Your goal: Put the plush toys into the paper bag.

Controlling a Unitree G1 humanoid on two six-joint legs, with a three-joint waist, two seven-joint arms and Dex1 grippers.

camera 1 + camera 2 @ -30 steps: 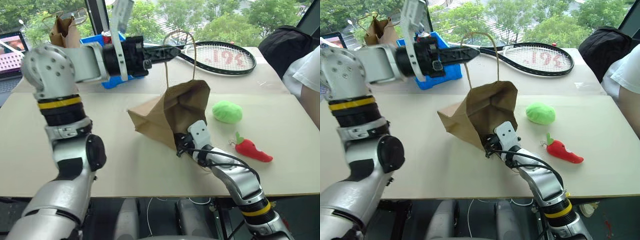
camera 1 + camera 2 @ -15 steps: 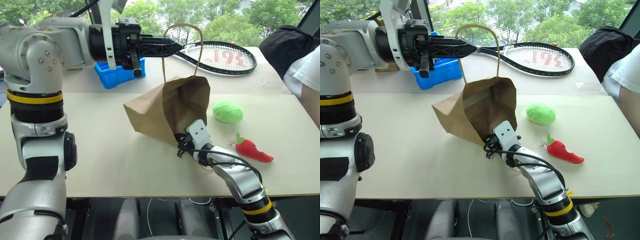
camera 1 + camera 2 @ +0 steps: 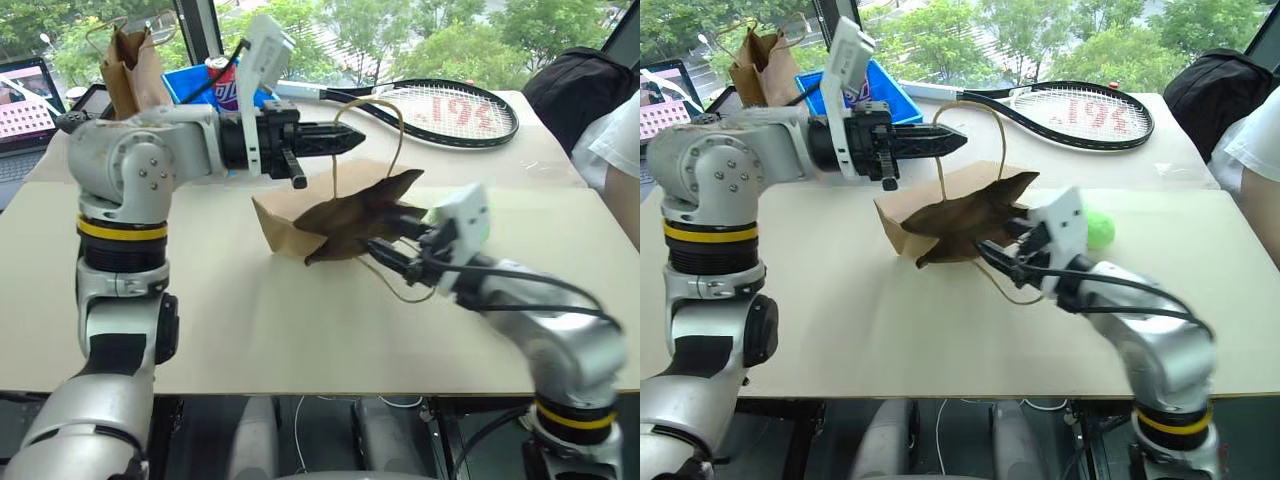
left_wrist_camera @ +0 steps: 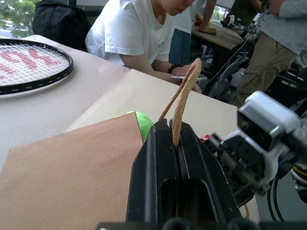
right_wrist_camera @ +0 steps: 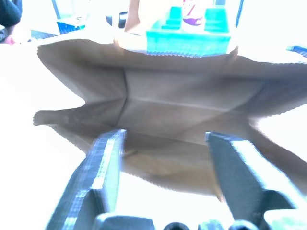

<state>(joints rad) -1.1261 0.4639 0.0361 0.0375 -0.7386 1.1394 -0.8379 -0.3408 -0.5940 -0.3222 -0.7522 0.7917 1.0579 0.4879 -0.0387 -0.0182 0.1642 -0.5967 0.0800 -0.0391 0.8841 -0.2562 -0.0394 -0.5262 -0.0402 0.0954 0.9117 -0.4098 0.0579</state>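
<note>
Pinching one cord handle (image 4: 184, 96) of the paper bag (image 3: 340, 215), the left claw (image 3: 345, 135) stands closed on it at 12 o'clock of the bag, which lies slumped on the surface (image 3: 200, 300) with its mouth facing 4 o'clock; the right claw (image 5: 163, 143) hangs wide apart at that mouth, holding nothing; judging from this, the mouth could sag shut if the handle sinks, or the right claw could snag the loose second handle (image 3: 400, 290); the bag's inside looks bare of toys; the green plush (image 3: 1098, 229) sits on the surface at 3 o'clock of the bag, mostly behind the right claw; the blue bin (image 3: 880, 92) at 11 o'clock holds a can (image 3: 228, 85)
</note>
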